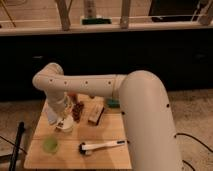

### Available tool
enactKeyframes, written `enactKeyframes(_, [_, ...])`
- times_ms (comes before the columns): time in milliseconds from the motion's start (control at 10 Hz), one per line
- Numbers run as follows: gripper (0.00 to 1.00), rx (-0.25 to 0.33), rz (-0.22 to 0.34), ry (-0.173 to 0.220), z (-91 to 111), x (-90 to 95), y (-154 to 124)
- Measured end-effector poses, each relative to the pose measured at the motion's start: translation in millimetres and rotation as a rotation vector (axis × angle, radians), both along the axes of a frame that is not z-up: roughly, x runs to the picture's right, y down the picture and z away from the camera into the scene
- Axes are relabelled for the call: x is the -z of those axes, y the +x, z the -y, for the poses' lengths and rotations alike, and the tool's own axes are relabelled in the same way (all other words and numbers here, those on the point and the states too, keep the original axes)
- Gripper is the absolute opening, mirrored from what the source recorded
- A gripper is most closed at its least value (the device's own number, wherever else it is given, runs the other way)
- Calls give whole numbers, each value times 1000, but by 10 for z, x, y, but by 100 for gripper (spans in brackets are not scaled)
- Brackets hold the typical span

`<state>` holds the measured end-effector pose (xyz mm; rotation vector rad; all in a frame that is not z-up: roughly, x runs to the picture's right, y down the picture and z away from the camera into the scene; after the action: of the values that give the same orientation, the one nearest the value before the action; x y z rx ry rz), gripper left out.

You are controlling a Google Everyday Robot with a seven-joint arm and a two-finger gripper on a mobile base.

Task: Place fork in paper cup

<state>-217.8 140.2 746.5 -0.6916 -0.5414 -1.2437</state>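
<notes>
My gripper [59, 119] hangs at the end of the white arm over the left part of the small wooden table [117, 157]. It is right above the white paper cup [65, 127], which stands just below and in front of it and is partly covered by it. I cannot make out the fork; it is hidden by the gripper or too slim to pick out.
A translucent green cup [50, 145] stands at the front left. A white-handled brush with a black head [102, 146] lies along the front. A dark red-brown object [77, 111], a brown block [95, 114] and a green item [114, 103] sit behind. A dark counter runs along the back.
</notes>
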Motion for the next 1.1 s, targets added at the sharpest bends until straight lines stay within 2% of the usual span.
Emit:
enactKeyframes(100, [80, 1, 2, -3, -1, 0, 4])
enactKeyframes(1100, [80, 11, 17, -21, 13, -42, 41])
